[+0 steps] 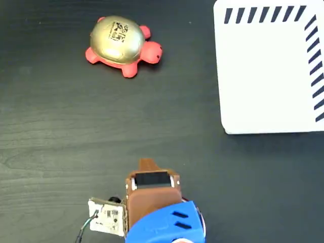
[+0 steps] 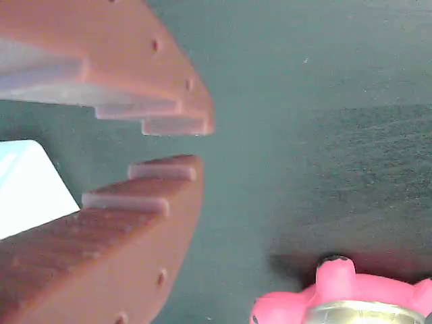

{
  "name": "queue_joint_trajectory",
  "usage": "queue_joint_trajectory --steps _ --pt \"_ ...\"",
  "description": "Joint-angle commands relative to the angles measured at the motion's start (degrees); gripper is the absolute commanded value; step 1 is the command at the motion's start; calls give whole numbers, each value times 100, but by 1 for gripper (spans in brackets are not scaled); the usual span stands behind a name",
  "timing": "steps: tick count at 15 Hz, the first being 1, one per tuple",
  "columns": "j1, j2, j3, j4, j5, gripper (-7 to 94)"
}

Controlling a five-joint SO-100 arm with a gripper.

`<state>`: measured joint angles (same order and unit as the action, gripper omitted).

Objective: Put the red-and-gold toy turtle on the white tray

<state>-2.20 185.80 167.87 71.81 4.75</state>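
The red-and-gold toy turtle sits upright on the dark table at the upper left of the fixed view, head pointing right, with a black-and-white mark on its gold shell. In the wrist view the turtle shows at the bottom right edge. The white tray lies flat at the upper right, black stripes along its top and right edges; one corner of the tray appears behind the fingers. My brown gripper is at the bottom centre, far from both. The gripper is shut to a narrow slit with nothing in it.
The dark wood-grain table stretches bare between the arm, the turtle and the tray. A small circuit board with wires hangs on the arm's left side, beside the blue arm body.
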Motion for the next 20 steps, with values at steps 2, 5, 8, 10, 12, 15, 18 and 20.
queue_joint_trajectory --steps 2,5,8,10,12,15,18,20 --pt "-62 53 -62 44 26 0" --pt "-62 53 -62 44 26 0" --pt "-123 53 -62 44 -44 0" --pt "-545 44 -62 44 -413 0" --pt "-598 53 -62 44 -466 0" --pt "-457 53 -62 53 -229 1" --pt "-387 -448 -686 -211 325 0" --pt "-264 -1846 -1995 -519 501 0"
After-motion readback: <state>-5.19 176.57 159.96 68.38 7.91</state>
